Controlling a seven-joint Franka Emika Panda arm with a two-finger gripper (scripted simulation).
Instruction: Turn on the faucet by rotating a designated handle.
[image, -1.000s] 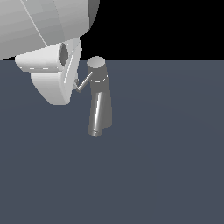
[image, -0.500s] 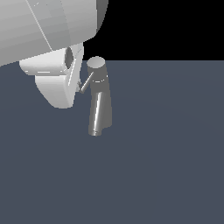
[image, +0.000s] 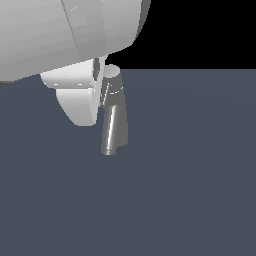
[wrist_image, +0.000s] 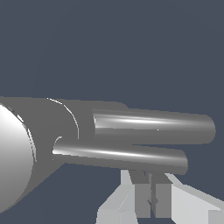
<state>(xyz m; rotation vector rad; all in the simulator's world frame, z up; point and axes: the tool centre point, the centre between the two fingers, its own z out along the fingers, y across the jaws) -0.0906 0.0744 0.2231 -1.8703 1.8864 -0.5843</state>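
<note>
The grey faucet (image: 115, 125) stands as a leaning tapered column with a round cap, right against my white hand (image: 75, 100) in the exterior view. Most of the handle (image: 105, 93) shows there, close to the column. In the wrist view the cap (wrist_image: 13, 153) fills one side. The handle (wrist_image: 118, 155) juts from it as a shiny rod, beside a thicker faucet tube (wrist_image: 153, 127). My gripper (wrist_image: 150, 186) is shut and holds nothing. Its fingertips (wrist_image: 140, 192) sit right at the handle's side, near its free end.
The large white arm (image: 50, 35) fills the exterior view's upper left and hides the cap's left side. A flat blue-grey floor (image: 190, 190) lies all around the faucet.
The arm has moved toward the exterior view's right, up against the faucet. The handle, first jutting out sideways, now lies close along the column, mostly in view beside my hand.
</note>
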